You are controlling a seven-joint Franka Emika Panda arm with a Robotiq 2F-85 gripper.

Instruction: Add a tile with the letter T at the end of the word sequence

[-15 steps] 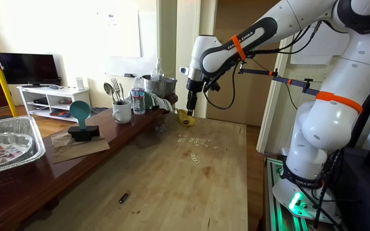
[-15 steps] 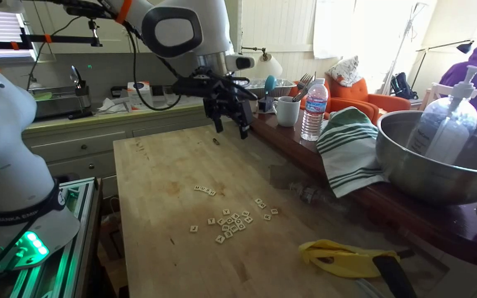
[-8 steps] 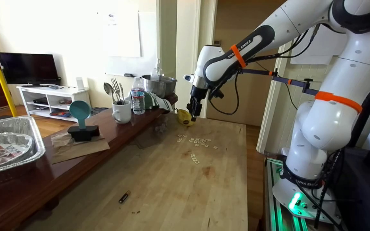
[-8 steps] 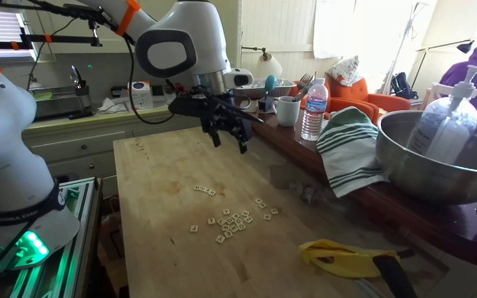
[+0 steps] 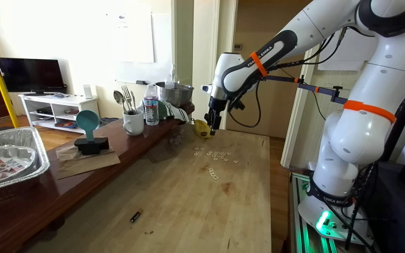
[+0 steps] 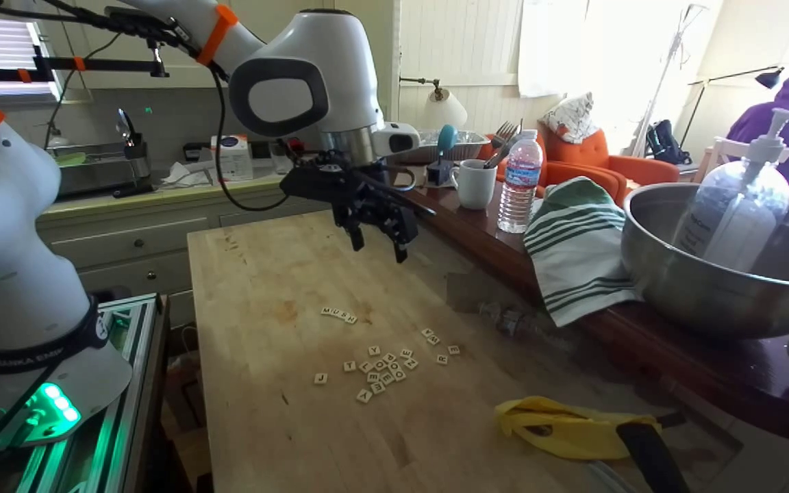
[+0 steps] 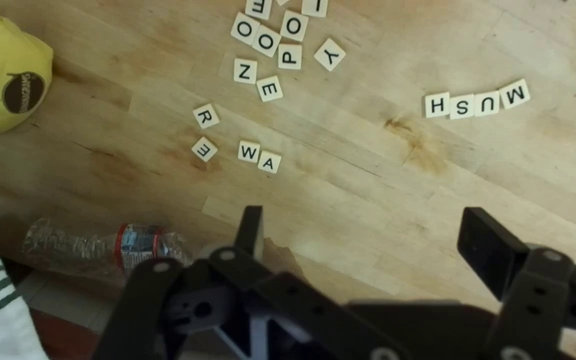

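Small white letter tiles lie on the wooden table (image 6: pixel 251 424). The row reading MUSH (image 6: pixel 338 315) lies nearer the gripper than the loose tiles; it shows upside down at the right of the wrist view (image 7: pixel 462 106). Its H tile (image 7: pixel 437 105) is the end letter. The T tile (image 6: pixel 349 366) lies flat at the edge of the loose cluster, between the J and L tiles; it is out of the wrist view. My gripper (image 6: pixel 379 250) is open and empty, above the table beyond the row; its fingers are wide apart in the wrist view (image 7: pixel 363 215).
A yellow bag (image 6: pixel 572 428) lies beyond the loose tiles. A raised dark wooden ledge (image 5: pixel 160 140) runs along the table, holding a mug (image 5: pixel 133 123), a water bottle (image 5: pixel 151 107), a striped towel (image 6: pixel 576 253) and a steel bowl (image 6: pixel 730 294). A battery (image 5: pixel 136 215) lies on the table.
My gripper has come down toward the table, mostly in the earlier half second and slightly since. It has stayed open. The tiles have not moved.
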